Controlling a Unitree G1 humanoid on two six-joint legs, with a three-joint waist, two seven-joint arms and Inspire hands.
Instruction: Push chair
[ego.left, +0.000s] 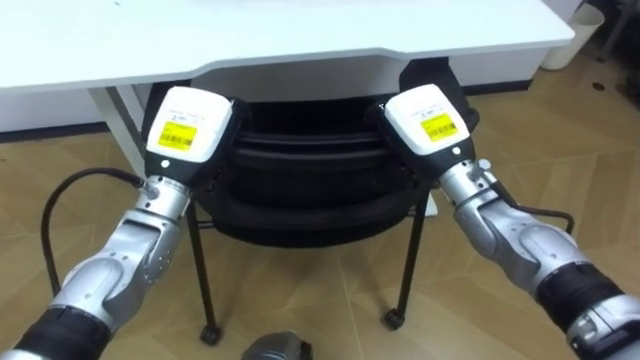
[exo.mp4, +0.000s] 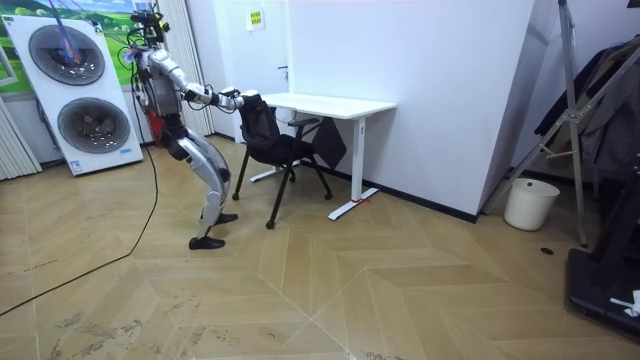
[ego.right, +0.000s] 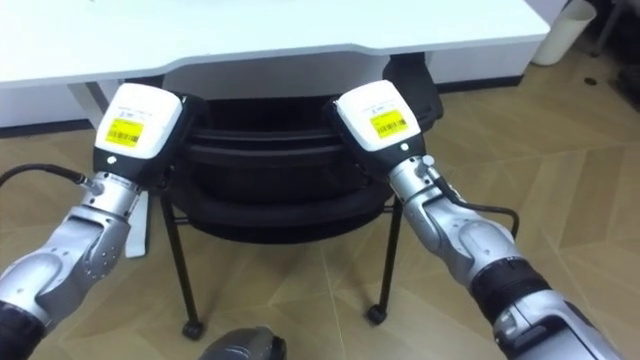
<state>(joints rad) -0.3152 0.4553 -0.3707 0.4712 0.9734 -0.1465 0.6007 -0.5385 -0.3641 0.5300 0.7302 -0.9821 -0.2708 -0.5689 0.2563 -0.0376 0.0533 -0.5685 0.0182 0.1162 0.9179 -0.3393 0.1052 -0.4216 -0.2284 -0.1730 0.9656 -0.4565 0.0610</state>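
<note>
A black chair (ego.left: 300, 155) on thin legs with casters stands in front of me, its seat partly under the white desk (ego.left: 300, 40). My left hand (ego.left: 188, 122) rests against the left end of the backrest's top edge. My right hand (ego.left: 428, 117) rests against the right end. Both hands show their white backs with yellow labels. In the room view I stand leaning forward behind the chair (exo.mp4: 275, 140), arms stretched out to its back, with the desk (exo.mp4: 335, 104) beyond it by the white wall.
A white bin (ego.left: 580, 35) stands on the floor past the desk's right end. Two stacked washing machines (exo.mp4: 80, 90) stand at the room view's left behind me. A dark stand with hanging things (exo.mp4: 590, 130) is at the room view's right. Wooden floor lies all round.
</note>
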